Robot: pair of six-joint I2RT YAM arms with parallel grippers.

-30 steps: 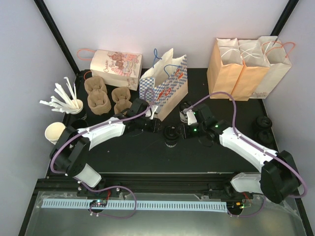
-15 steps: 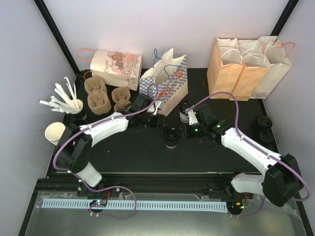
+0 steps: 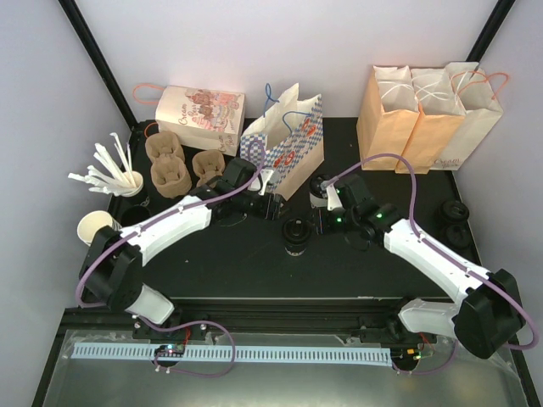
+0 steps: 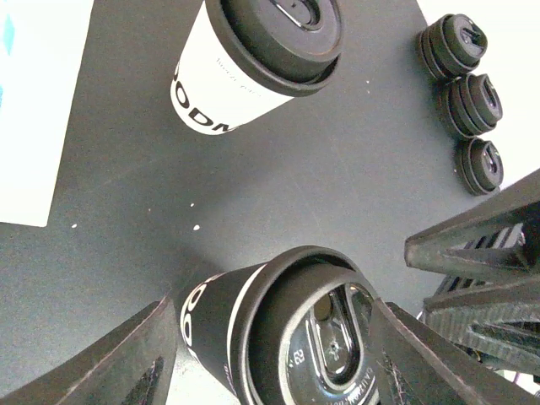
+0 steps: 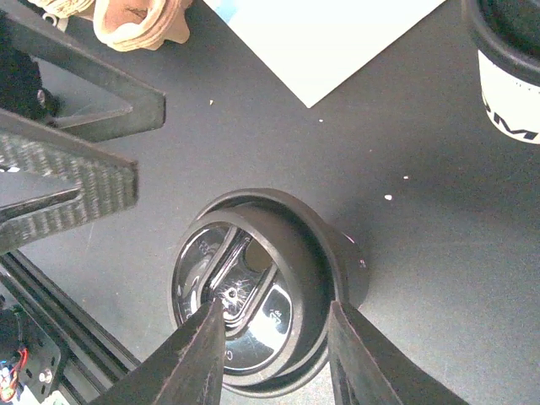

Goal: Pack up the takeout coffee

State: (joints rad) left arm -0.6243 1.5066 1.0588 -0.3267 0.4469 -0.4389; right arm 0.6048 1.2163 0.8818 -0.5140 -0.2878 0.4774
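Two lidded coffee cups stand on the black table (image 3: 212,263): the centre cup (image 3: 295,235) and, at its 2 o'clock, the second cup (image 3: 321,193) near the checkered bag (image 3: 284,144). Other counts: two brown pulp carriers (image 3: 174,165) at 9 o'clock of that bag, three tan bags (image 3: 424,110) at 2 o'clock, three spare lids (image 4: 468,89) and one plain cup holding white utensils (image 3: 114,174). The left gripper (image 3: 270,203) is released and holds nothing; the right gripper (image 5: 274,337) straddles the centre cup's lid, grasp undetermined.
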